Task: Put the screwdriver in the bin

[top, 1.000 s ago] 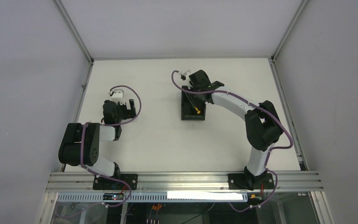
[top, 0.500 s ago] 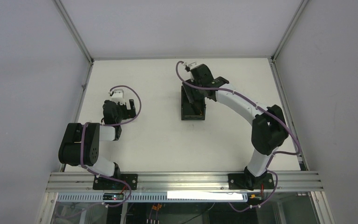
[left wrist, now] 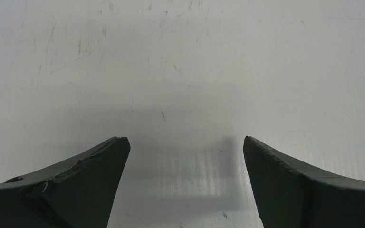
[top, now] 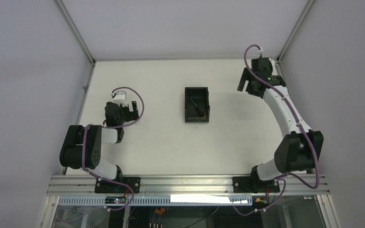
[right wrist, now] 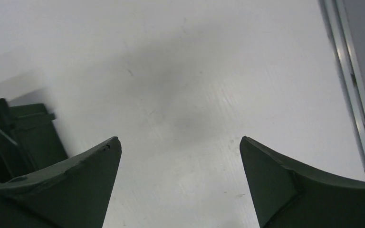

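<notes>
Seeing the screwdriver lying in the bin with the right gripper and left gripper both spread empty, I'd only worry about an arm clipping the bin.

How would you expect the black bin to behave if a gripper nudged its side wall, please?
The bin looks like small thin-walled plastic sitting flat on the smooth table, so it would probably slide rather than tip. The slim screwdriver lying loose inside might roll or rattle.
</notes>
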Controlling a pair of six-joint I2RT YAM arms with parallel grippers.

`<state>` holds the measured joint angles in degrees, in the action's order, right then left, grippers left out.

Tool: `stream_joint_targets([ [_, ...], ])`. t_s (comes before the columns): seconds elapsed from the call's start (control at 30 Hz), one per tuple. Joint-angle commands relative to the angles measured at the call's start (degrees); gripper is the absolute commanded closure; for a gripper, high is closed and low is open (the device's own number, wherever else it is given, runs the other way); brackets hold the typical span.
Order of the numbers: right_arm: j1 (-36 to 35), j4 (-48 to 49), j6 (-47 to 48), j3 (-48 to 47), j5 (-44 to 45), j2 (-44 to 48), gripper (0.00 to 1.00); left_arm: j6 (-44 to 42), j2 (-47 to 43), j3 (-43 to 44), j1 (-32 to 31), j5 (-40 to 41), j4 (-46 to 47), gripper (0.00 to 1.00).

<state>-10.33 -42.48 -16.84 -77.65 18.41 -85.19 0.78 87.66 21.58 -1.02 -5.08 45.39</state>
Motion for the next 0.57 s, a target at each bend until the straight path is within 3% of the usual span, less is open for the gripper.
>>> stream_joint_targets([
  [0.0,5.15,-2.08,-0.45,1.80,-1.21,3.85,0.01,0.10,-1.18,-0.13,0.14,-0.42,1.64,0.01],
  [0.53,7.22,2.16,4.05,4.92,-1.61,7.60,0.01,0.11,-1.21,-0.14,0.16,-0.45,1.72,0.01],
])
